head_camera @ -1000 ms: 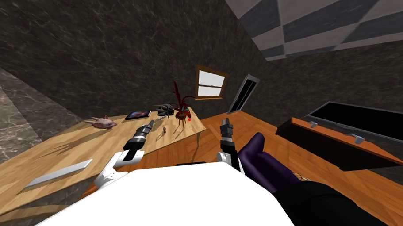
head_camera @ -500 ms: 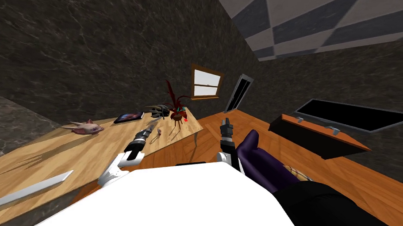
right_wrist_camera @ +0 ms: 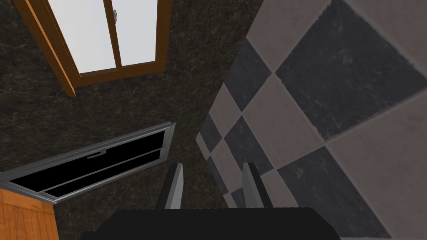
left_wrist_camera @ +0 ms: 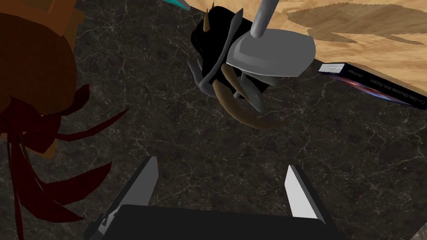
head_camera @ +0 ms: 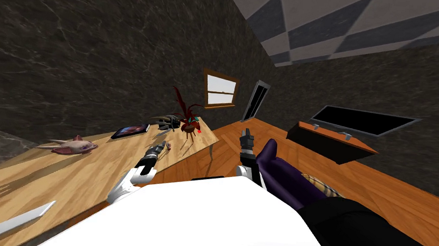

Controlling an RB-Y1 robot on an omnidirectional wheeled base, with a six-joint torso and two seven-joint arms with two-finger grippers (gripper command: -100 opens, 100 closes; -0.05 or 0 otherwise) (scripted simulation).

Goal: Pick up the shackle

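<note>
Head view: left pincer [head_camera: 161, 146], spread wide, is seen low over the table [head_camera: 65, 176], just beside the small pale shackle [head_camera: 169, 146], which could be nudged toward the table's edge if the grasp is closed off-centre.

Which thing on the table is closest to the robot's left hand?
The small pinkish piece just beyond the left gripper; the plant, book and pink creature lie farther off.
</note>
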